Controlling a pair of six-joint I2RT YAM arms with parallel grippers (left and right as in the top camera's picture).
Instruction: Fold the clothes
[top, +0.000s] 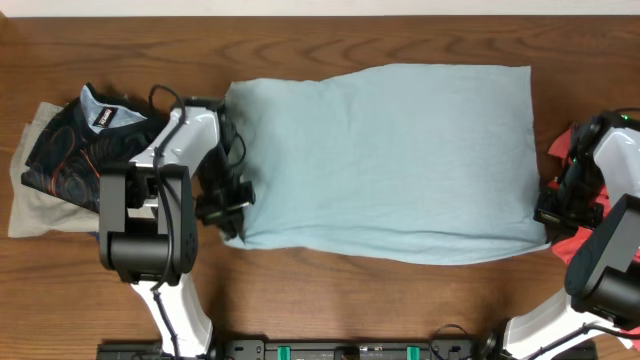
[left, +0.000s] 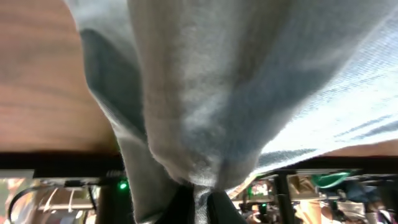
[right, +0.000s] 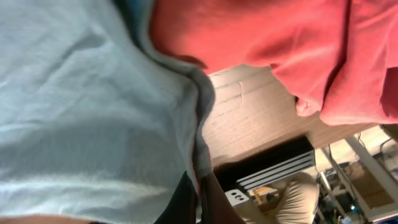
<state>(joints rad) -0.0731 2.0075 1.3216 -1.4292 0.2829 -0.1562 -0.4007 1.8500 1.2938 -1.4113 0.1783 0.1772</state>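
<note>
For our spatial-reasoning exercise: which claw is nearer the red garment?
Right. The right claw grips a corner of the light blue cloth just beside the red garment; the left claw grips that cloth's opposite end.

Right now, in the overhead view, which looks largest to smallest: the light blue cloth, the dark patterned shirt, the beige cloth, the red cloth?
1. light blue cloth
2. dark patterned shirt
3. beige cloth and red cloth: not ranked, because both are mostly covered and only their edges show.
</note>
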